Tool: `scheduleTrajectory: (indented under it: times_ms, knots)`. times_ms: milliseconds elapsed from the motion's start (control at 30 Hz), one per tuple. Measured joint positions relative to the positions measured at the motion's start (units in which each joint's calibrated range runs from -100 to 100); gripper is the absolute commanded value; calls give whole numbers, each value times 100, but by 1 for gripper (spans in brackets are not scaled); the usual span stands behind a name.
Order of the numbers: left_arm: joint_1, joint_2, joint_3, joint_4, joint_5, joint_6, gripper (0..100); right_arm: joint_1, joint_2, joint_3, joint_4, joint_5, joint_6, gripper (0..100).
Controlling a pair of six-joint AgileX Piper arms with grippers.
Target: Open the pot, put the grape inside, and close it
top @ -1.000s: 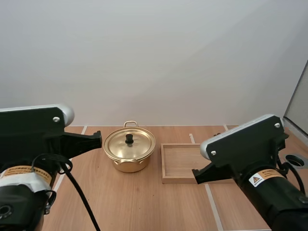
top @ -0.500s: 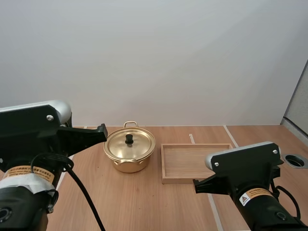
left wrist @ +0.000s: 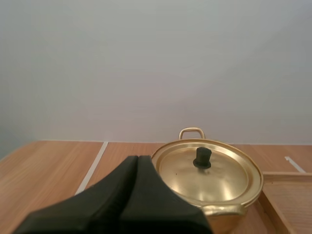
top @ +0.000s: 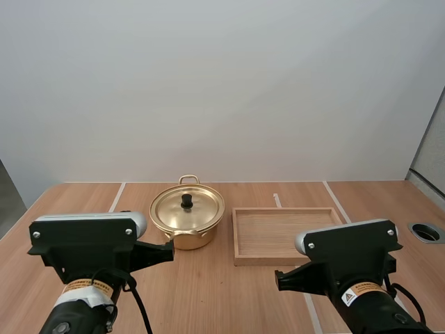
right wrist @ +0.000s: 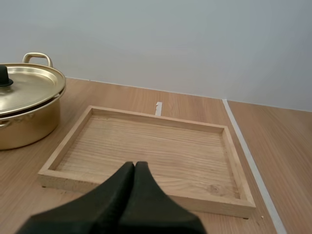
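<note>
A gold pot (top: 186, 226) stands on the wooden table with its lid (top: 188, 207) on; the lid has a black knob (top: 186, 201). From the left wrist view, the pot (left wrist: 207, 170) sits just ahead of my left gripper (left wrist: 138, 160), whose fingers lie together as one dark wedge, holding nothing. My right gripper (right wrist: 135, 165) is likewise shut on nothing and points over the near rim of a shallow wooden tray (right wrist: 146, 183), with the pot (right wrist: 27, 105) off beside the tray. Both arms, left (top: 87, 240) and right (top: 348, 254), hang low at the table's near side.
The wooden tray (top: 240, 236) lies to the right of the pot, nothing in it. White tape lines (top: 117, 197) cross the table. A round hole (top: 426, 232) sits near the right edge. Bare table lies in front of the pot.
Both arms have dropped and drawn back toward the near edge, the left one most between half a second ago and now. Pot, lid and tray have not moved.
</note>
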Motion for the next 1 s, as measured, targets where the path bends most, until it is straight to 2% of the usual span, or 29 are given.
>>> scheduleTrajectory:
  times_ms: [333,1000]
  knots:
    - [0,0,19,-301,1137,551,0,0,0,0,14,44,183,0]
    - [0,0,19,-341,1195,582,0,0,0,0,14,44,218,0]
